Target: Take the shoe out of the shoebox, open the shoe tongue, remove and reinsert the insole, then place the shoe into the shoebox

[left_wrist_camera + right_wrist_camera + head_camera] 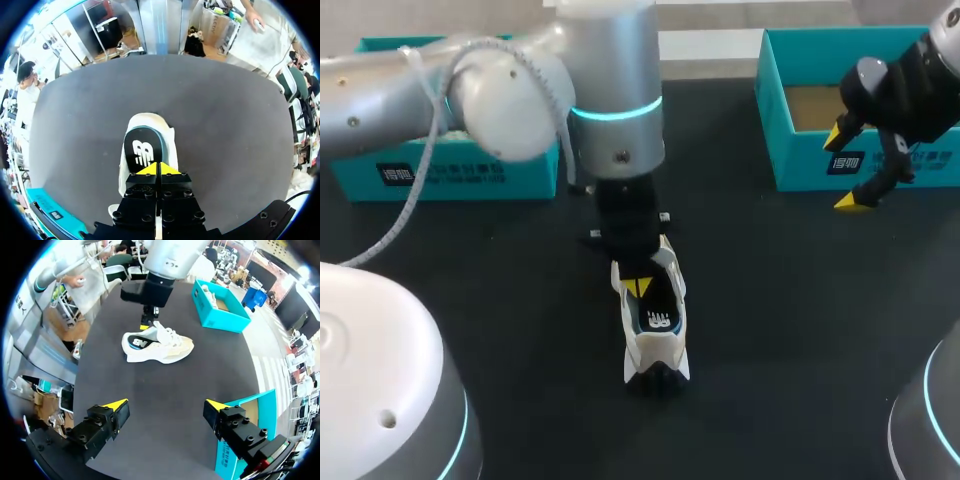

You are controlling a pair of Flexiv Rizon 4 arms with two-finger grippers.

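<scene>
Surface: black matte table (800, 330), seen in all three views.

Largest first:
- One teal box (450, 172) at the far left, partly hidden behind the left arm (610, 80). Something white inside it in the right wrist view, not identifiable.
- Open teal shoebox (810, 165) at the far right, with a bare brown floor where it shows. Both boxes well apart from the shoe (655, 345).
- left arm in from the left, past its box to the middle of the table, pointing straight down and blocking the head camera's view of the shoe's toe end.
- right arm (930, 70) in from the right, over the shoebox's front wall.
- shoe: white and cream, upright on its sole on the open table between the two boxes, outside both, heel opening under the left gripper (160, 168).
- insole (143, 150): dark, with a white logo and a teal edge, lying in the heel opening directly below the left tips.
- left gripper: yellow tips pressed together with no gap, at the insole's heel end. Cannot tell whether the insole's edge is pinched between them.
- right gripper (166, 404): fingers spread wide, nothing between them, above the table just beside the shoebox.

Count: boxes 2, arms 2, grippers 2, shoe 1, insole 1.
</scene>
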